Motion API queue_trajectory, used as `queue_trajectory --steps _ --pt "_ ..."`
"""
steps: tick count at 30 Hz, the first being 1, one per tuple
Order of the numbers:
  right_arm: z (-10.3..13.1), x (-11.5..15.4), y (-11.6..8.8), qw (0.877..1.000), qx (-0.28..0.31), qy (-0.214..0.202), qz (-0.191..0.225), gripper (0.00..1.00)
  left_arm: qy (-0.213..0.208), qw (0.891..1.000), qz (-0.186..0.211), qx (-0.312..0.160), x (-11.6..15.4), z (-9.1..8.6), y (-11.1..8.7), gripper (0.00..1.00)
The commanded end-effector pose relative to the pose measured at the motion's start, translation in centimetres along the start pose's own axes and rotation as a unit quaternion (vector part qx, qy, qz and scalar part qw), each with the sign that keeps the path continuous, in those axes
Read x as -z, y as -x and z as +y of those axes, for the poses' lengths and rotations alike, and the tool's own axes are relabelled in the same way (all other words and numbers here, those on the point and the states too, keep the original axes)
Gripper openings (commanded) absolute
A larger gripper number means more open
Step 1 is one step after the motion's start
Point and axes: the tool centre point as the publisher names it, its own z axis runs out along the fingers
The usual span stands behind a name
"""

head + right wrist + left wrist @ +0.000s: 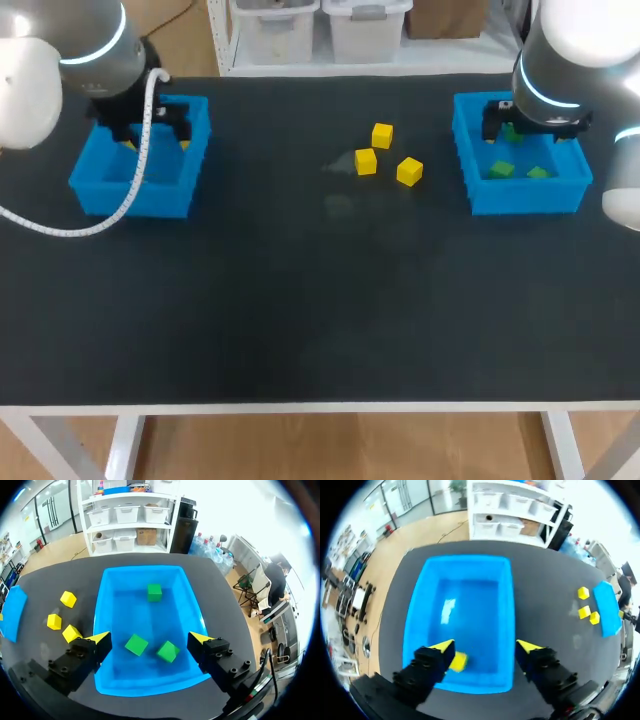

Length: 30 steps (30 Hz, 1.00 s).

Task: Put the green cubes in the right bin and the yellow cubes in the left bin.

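Between the spread fingers of the left gripper (485, 649) there is a yellow cube on the blue floor of the left bin (422, 600). The jaws stand wide apart and grasp nothing. The yellow cube (459, 661) sits on that floor close to the bin's near wall, just beside one yellow fingertip (whether it touches the tip cannot be told).

The right gripper (150, 640) is likewise released and holds nothing, hanging over the right bin (107, 587) with its two tips lined up above the bin's side walls. Two of the green cubes (136, 644) lie on the floor under the gap between the fingers, near each other but apart, both tilted. The third rests alone toward the far wall.

Beside the right bin, on the black table (300, 300), the loose yellow cubes (54, 621) form a small cluster of three, none touching another.

Seen from the head view, the two bins sit toward the far edge of the table, one at each end, each with its arm above it: the left arm (90, 40) and the right arm (570, 50). The cluster lies between the bins, nearer the right one. A white cable (140, 170) hangs from the left arm, crosses the left bin and loops onto the table in front of it.
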Motion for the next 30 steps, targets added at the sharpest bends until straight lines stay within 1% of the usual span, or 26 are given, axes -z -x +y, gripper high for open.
queue_trajectory --steps 1,4,6,7,10,14,16,22,24,25,26,28,30 --pt "-0.1 0.1 -0.3 1.000 -0.001 0.000 -0.005 1.00 -0.025 0.998 -0.004 -0.051 1.8 -2.8 1.0 1.00" --pt "-0.1 0.1 -0.3 1.000 -0.001 0.000 -0.005 1.00 -0.052 0.992 -0.006 -0.114 2.6 -6.6 1.8 1.00" --pt "-0.1 0.1 -0.3 1.000 -0.001 0.000 -0.005 1.00 -0.063 0.986 0.002 -0.152 2.8 -9.1 1.8 1.00" --pt "-0.1 0.1 -0.3 1.000 -0.001 0.000 -0.005 1.00 -0.065 0.984 0.008 -0.163 2.8 -10.3 1.8 1.00" --pt "-0.1 0.1 -0.3 1.000 -0.001 0.000 -0.005 1.00 -0.064 0.981 0.042 -0.177 1.8 -13.6 1.9 1.00" --pt "-0.1 0.1 -0.3 1.000 -0.001 0.000 -0.005 1.00 -0.053 0.977 0.055 -0.198 0.3 -18.0 2.7 1.00" --pt "-0.1 0.1 -0.3 1.000 -0.001 0.000 -0.005 1.00 -0.056 0.977 0.060 -0.197 -0.3 -20.2 3.0 1.00" --pt "-0.1 0.1 -0.3 1.000 -0.001 0.000 -0.005 1.00 -0.051 0.972 0.076 -0.216 -1.9 -26.6 3.2 1.00" --pt "-0.1 0.1 -0.3 1.000 -0.001 0.000 -0.005 1.00 -0.045 0.969 0.080 -0.230 -2.7 -28.2 3.1 1.00" --pt "-0.1 0.1 -0.3 1.000 -0.001 0.000 -0.005 1.00 -0.049 0.964 0.075 -0.249 -3.3 -29.1 3.0 1.00" --pt "-0.1 0.1 -0.3 1.000 -0.001 0.000 -0.005 1.00 -0.040 0.961 0.078 -0.264 -3.8 -29.8 2.9 1.00" --pt "-0.1 0.1 -0.3 1.000 -0.001 0.000 -0.005 1.00 -0.032 0.958 0.086 -0.272 -4.8 -30.5 2.7 1.00" --pt "-0.1 0.1 -0.3 1.000 -0.001 0.000 -0.005 1.00 -0.031 0.960 0.096 -0.262 -5.4 -30.8 2.6 1.00"
